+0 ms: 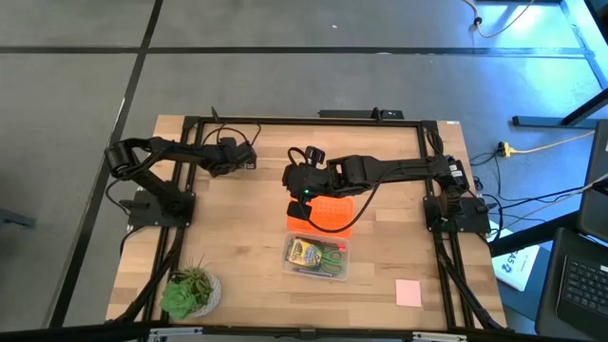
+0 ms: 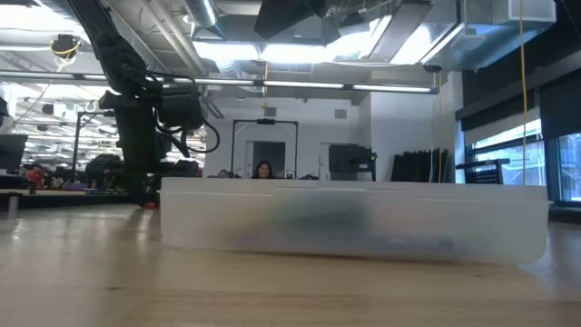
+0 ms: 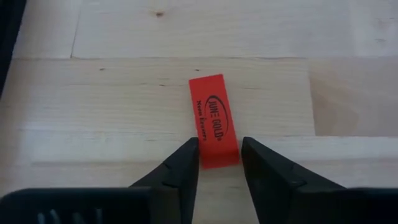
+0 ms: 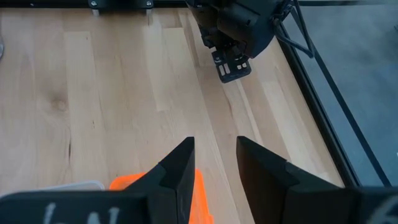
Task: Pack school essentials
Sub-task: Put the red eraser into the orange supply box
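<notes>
The tiny red eraser (image 3: 214, 120) is a flat red block with dark oval print, lying on the wooden table (image 3: 93, 93) near its far edge. My left gripper (image 3: 217, 163) points down at it, fingers straddling its near end, apparently touching. My right gripper (image 4: 214, 163) hovers mid-table, fingers slightly apart, holding nothing

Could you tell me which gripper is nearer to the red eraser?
Left. The left gripper has its fingers on either side of the red eraser; the right gripper sits apart, by the orange lid.
</notes>
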Available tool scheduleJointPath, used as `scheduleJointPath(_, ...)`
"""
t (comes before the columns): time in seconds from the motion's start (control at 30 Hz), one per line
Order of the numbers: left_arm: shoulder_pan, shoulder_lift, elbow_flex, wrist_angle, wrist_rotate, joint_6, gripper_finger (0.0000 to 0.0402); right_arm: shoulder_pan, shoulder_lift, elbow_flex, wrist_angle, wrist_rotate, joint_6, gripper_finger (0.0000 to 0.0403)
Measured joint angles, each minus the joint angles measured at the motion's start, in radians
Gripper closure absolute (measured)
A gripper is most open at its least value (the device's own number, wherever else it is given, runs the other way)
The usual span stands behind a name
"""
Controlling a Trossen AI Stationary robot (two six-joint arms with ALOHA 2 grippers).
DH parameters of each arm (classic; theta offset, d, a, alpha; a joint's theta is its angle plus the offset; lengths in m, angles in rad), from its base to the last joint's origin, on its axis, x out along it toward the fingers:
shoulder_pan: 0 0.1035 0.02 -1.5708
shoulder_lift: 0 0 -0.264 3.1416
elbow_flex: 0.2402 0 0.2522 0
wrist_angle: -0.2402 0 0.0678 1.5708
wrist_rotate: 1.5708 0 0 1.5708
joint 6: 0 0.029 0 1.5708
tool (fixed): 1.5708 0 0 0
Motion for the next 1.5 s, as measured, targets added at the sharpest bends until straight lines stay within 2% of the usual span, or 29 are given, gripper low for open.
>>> scheduleJointPath(0.37, 0.0, 0.0, 0.0, 0.004, -0.008, 0.025, 0.0315, 0.0, 0.0, 0.0, 0.0, 0.0, 0.0, 0.0283)
scheduleJointPath(0.83, -0.001, -0.001, 0.001, 0.003, -0.007, 0.053, 0.0315, 0.0, 0.0, 0.0, 0.0, 0.0, 0.0, 0.0283)
scheduleJointPath(1.5, -0.075, -0.004, 0.0, -0.004, -0.033, 0.079, 0.0319, 0.0, 0.0, 0.0, 0.0, 0.0, -0.001, 0.0283)
